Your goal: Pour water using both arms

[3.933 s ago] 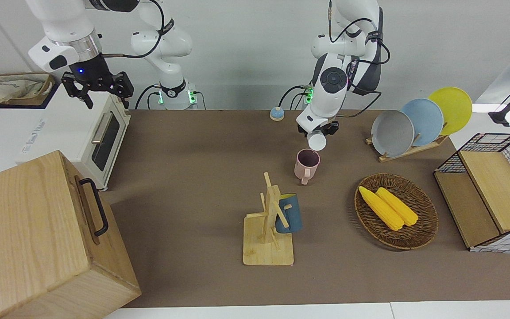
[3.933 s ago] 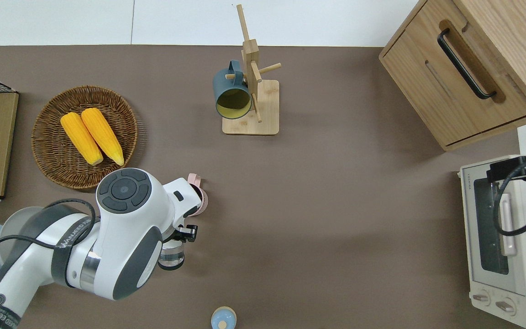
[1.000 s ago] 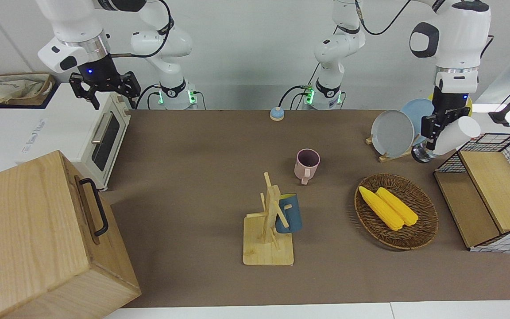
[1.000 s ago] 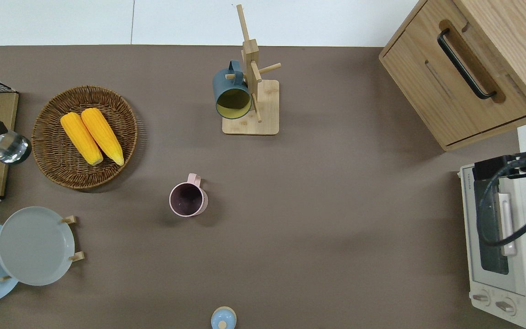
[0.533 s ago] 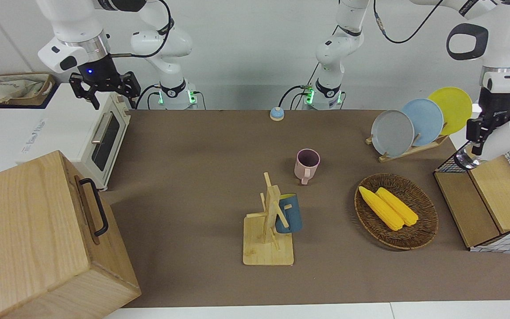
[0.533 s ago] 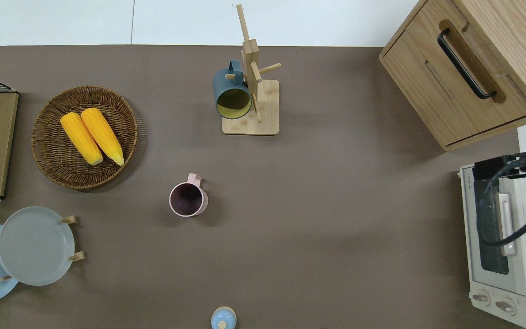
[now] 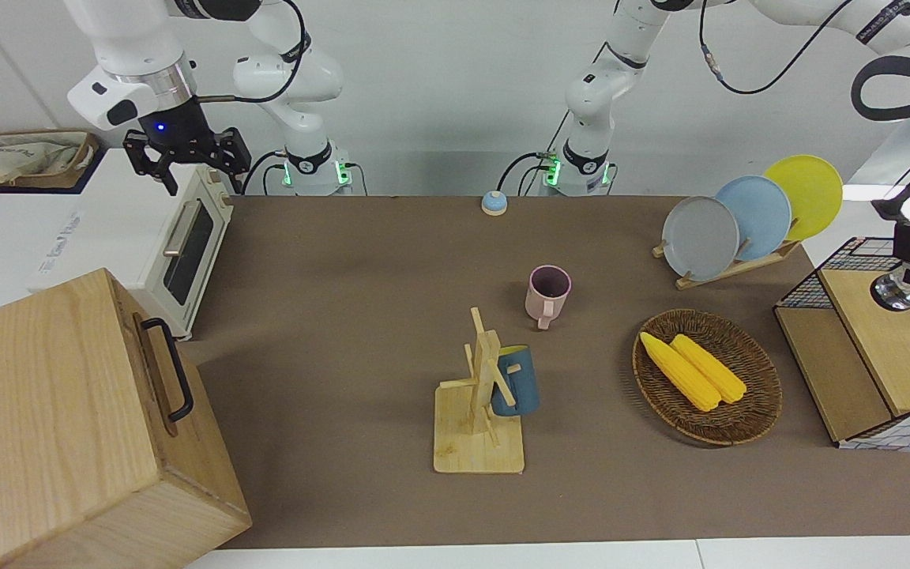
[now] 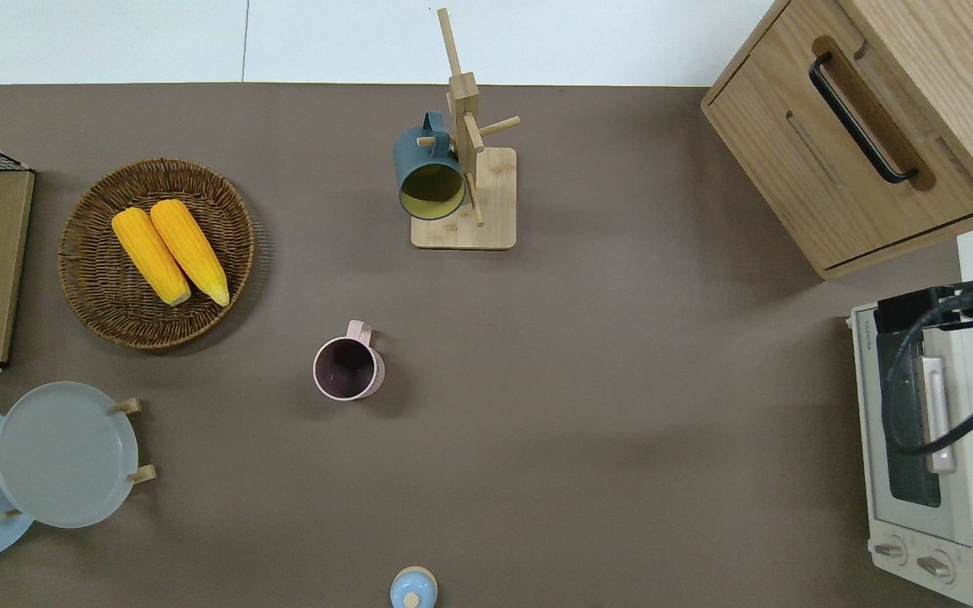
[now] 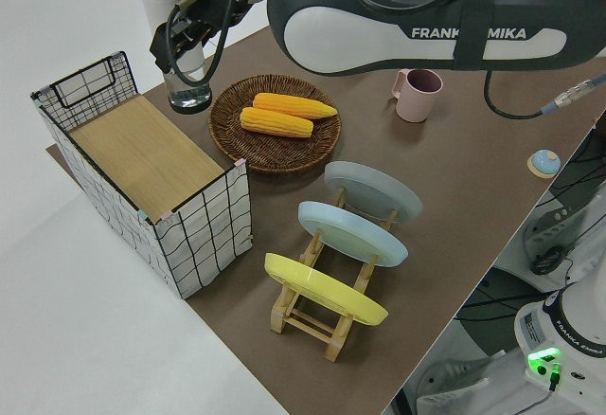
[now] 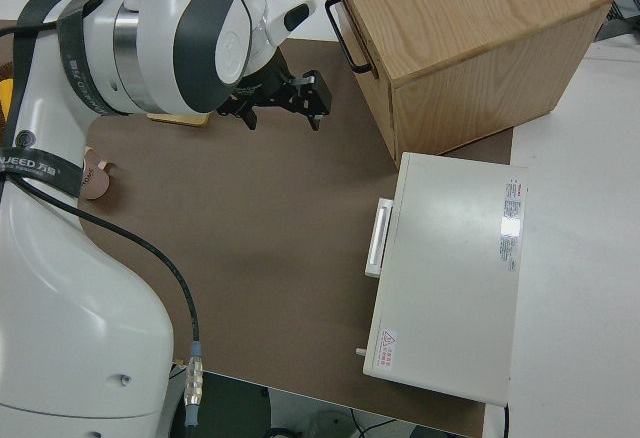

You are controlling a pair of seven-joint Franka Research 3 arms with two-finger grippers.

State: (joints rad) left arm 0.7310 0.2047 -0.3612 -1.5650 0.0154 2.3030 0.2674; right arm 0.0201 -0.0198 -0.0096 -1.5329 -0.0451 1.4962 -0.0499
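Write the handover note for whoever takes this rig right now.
Left claw: shut on the bottle, which is upright at the wire crate, at the left arm's end of the table.
Right claw: parked, open.
Pink mug: upright mid-table, nearer to the robots than the mug rack.
Done: seconds ago the bottle was tipped over the mug, then carried away; water in the mug cannot be made out.
Left: probably set the bottle down, release and retract.

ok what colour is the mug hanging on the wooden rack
Dark blue mug, yellow inside; the overhead view shows it best.
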